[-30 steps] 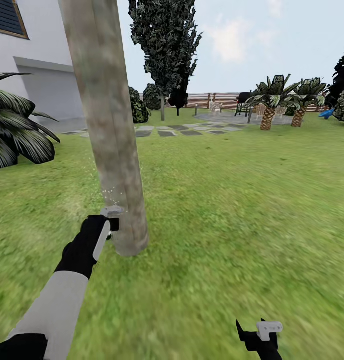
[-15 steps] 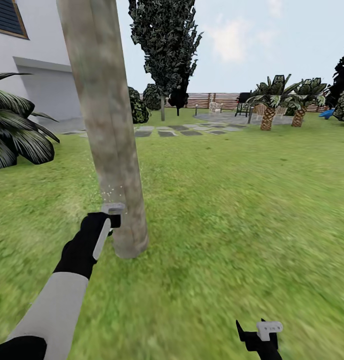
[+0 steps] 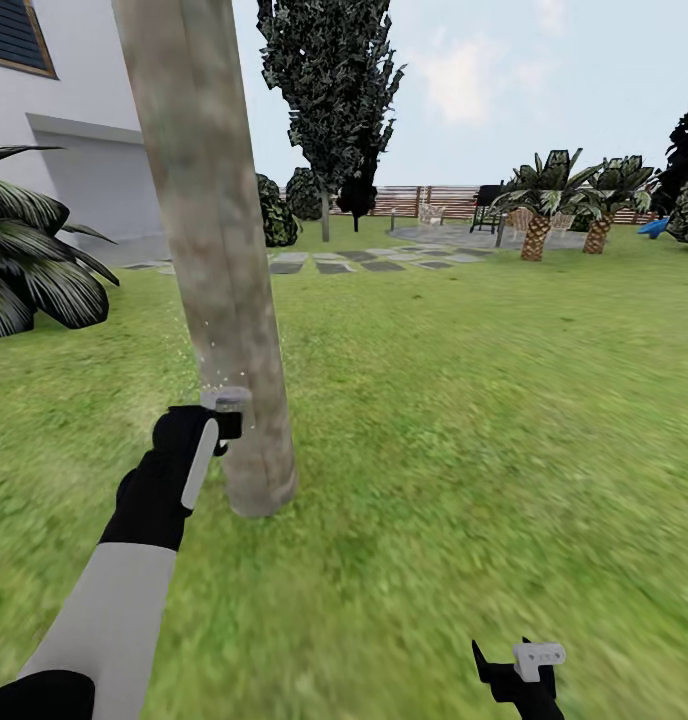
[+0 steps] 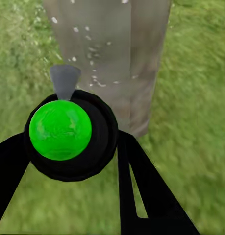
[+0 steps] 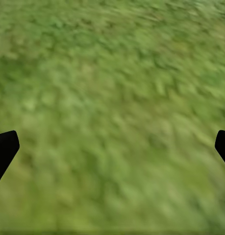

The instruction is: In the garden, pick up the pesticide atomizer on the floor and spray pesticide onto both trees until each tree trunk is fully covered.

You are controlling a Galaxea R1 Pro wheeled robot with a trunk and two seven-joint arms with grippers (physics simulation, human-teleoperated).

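Observation:
A thick grey-beige tree trunk [image 3: 219, 250] rises from the lawn just ahead on the left. My left gripper [image 3: 220, 424] is shut on the pesticide atomizer [image 3: 228, 412], held close against the trunk's left side, low down. In the left wrist view the atomizer [image 4: 68, 132] is a black round body with a green cap, its grey nozzle pointing at the trunk [image 4: 112, 54], where white spray specks float. A second tall tree [image 3: 329, 90] with a dark green jagged crown stands farther back. My right gripper [image 3: 524, 672] hangs low over grass, open, fingertips [image 5: 4, 147] wide apart.
A dark spiky plant [image 3: 29, 265] and the white house [image 3: 74, 150] are at the left. Stepping stones [image 3: 364, 262], grey paving [image 3: 464, 237], a grill, palms [image 3: 536, 215] and the brown fence [image 3: 424, 200] lie far ahead. Open lawn spreads to the right.
My left gripper has risen a little along the trunk with the atomizer, and the spray specks sit higher. The right arm has not moved.

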